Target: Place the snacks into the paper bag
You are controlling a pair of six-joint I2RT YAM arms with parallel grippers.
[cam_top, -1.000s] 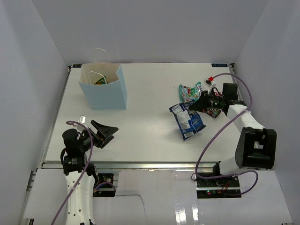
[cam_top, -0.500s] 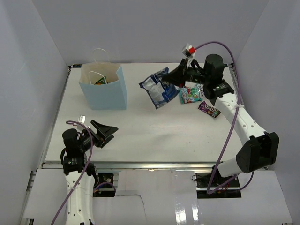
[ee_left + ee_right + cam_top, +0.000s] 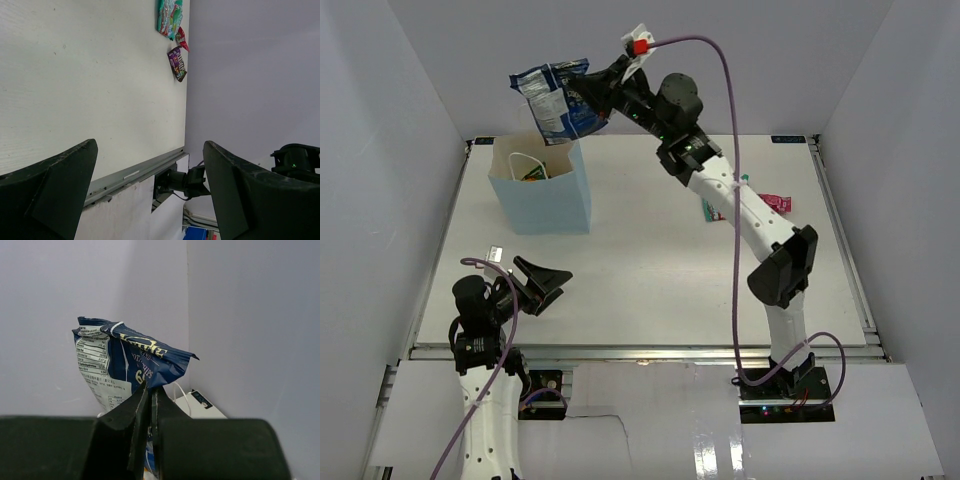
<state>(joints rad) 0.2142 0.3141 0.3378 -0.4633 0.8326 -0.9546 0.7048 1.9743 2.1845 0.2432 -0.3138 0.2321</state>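
Counting the snacks against the paper bag, item by item.

Item 1, paper bag: light blue, upright, mouth open, standing at the far left of the surface.

Item 2, stowed packets: orange and green wrapper edges show inside the mouth in the top view. Judged two snacks in, though so small a glimpse does not settle the count.

Item 3, blue-white bag: in the air, high above the paper bag. It hangs from the right gripper, whose jaws are pressed together on the packet. Whether it sits squarely over the mouth cannot be told. Not yet inside; judged mid-delivery, with lowering and release to come.

Item 4, teal-red candy bag: flat on the surface at the right side, well apart from the paper bag. In the top view it is mostly hidden behind the right arm. Not picked up.

Item 5, dark purple candy pack: on the surface near the candy bag, seen only from the left wrist view. Not picked up, nor is the red packet beside it.

Item 6, left gripper: jaws spread wide, holding nothing, low over the near left corner, apart from every snack.

Tally, as a judgement: two in, one carried overhead, three outstanding; roughly the halfway mark.
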